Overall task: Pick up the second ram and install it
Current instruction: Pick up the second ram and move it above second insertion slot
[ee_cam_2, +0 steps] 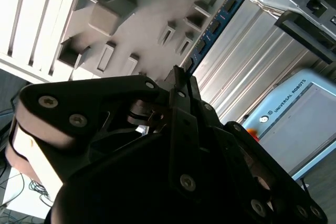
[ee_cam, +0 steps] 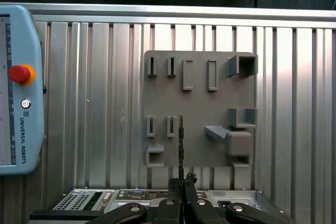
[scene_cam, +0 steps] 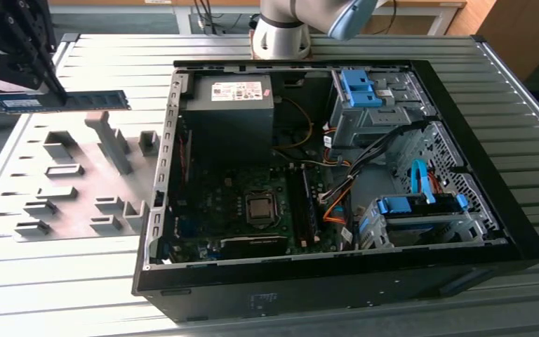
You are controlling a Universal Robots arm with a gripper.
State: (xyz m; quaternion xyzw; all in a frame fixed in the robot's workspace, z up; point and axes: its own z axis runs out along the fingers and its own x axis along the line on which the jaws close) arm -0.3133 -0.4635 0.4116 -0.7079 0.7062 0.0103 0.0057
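The gripper (scene_cam: pixel 56 93) is clamped on the middle of the second ram (scene_cam: pixel 92 100) at the exterior view's upper left, over the grey holder plate (scene_cam: pixel 73 189); the open computer case (scene_cam: pixel 297 295) lies well apart; a firm, square pinch should keep the stick level.

Your exterior view looks down at a slant from high over the table (scene_cam: pixel 64 302), taking in the open computer case (scene_cam: pixel 344 284) and the grey holder plate (scene_cam: pixel 87 182). Both wrist views ride close behind the tool (ee_cam: pixel 181 181), looking past its tips onto that plate; the first faces it squarely, the second obliquely.
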